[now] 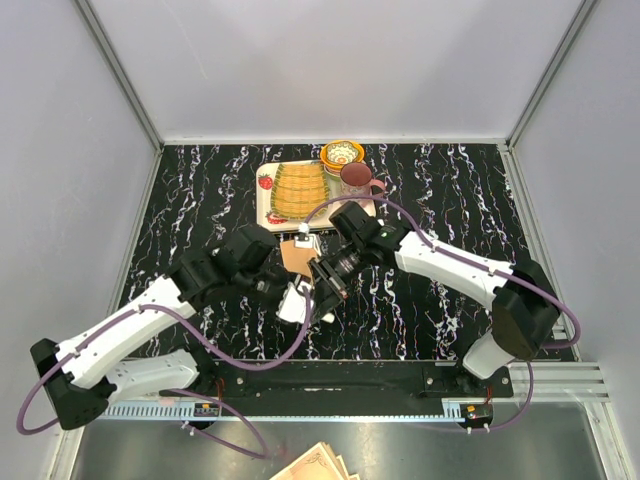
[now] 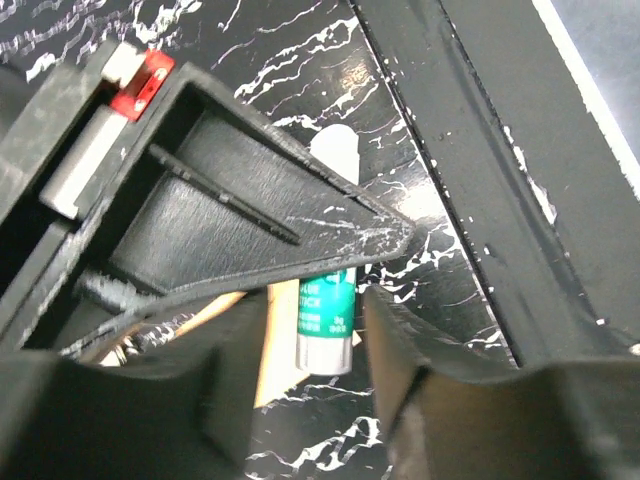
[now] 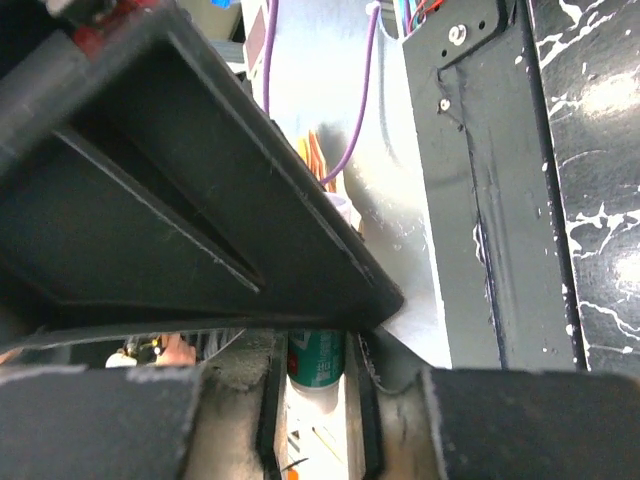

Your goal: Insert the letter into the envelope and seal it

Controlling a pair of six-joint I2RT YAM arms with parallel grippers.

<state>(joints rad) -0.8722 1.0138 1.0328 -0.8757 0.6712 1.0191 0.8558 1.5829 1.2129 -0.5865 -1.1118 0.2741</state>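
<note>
The orange-tan envelope point(image 1: 296, 256) lies on the black marbled table between the two arms, mostly covered by them; a strip of it shows in the left wrist view point(image 2: 275, 345). The letter is hidden or out of view. A green-and-white glue stick point(image 2: 325, 320) is held over the envelope and also shows in the right wrist view point(image 3: 316, 358). My right gripper point(image 1: 327, 285) point(image 3: 316, 350) is shut on the stick's middle. My left gripper point(image 1: 298, 297) point(image 2: 318, 305) is open, its fingers either side of the stick's white end with gaps showing.
A tray point(image 1: 265, 205) at the back centre carries a yellow striped plate point(image 1: 297, 190); a patterned bowl point(image 1: 342, 153) and a dark red mug point(image 1: 357, 178) stand beside it. An ornate-edged beige paper stack point(image 1: 318, 465) lies beyond the near rail.
</note>
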